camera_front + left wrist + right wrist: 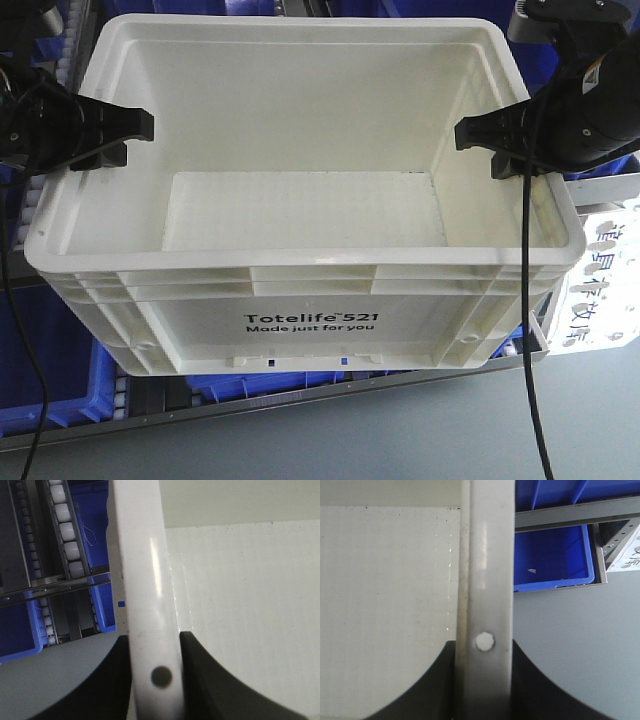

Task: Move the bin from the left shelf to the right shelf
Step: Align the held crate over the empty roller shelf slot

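The white bin (300, 215) was over the shelf's (300, 393) front edge, above the blue bins (50, 385). The left gripper (132, 135) pinched its left rim and the right gripper (478, 140) its right rim (wall between the jaws).

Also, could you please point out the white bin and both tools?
white bin (180, 320): front view, front wall.
left tool (135, 138): front view, between fingertips at the rim.
right tool (480, 150): front view, between fingertips at the rim.
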{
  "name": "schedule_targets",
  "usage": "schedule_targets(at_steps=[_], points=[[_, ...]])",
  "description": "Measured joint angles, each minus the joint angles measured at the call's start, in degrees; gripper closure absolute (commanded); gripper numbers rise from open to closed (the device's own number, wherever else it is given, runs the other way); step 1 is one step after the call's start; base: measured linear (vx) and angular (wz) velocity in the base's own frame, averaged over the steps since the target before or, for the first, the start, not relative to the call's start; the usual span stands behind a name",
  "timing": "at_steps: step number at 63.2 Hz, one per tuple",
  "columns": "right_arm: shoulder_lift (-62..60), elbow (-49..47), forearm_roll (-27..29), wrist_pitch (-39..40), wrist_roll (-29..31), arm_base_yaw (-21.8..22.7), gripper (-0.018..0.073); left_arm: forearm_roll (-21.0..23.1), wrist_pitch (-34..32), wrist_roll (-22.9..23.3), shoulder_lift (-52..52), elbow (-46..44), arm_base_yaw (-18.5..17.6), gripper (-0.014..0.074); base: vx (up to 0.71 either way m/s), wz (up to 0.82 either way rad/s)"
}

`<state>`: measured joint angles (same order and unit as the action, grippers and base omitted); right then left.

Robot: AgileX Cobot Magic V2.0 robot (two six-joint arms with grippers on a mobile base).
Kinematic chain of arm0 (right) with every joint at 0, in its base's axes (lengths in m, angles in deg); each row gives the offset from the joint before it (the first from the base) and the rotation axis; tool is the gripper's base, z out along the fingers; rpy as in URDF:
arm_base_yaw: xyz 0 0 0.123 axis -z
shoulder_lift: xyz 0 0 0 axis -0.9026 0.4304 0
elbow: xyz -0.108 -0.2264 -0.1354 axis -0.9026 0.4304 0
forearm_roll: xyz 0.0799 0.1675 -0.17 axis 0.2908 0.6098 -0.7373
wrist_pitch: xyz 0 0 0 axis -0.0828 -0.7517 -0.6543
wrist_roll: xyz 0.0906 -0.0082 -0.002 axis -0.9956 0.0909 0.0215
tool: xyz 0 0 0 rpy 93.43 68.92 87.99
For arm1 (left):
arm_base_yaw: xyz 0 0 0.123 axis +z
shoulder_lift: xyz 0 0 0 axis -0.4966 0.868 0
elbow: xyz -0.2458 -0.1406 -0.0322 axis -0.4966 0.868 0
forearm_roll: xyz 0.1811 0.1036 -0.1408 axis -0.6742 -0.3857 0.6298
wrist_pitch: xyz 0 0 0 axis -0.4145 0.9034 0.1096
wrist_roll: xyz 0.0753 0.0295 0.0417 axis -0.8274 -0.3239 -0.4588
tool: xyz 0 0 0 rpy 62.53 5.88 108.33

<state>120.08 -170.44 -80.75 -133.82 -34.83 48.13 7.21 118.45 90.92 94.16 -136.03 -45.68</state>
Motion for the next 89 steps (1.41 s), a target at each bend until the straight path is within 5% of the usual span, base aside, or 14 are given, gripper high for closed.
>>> schedule_targets(at_steps=[89], points=[[0.0, 0.0, 0.0, 0.0, 0.0, 0.0, 0.046, 0.0, 0.0, 0.0, 0.0, 0.0, 0.0, 0.0461, 0.07, 0.09]])
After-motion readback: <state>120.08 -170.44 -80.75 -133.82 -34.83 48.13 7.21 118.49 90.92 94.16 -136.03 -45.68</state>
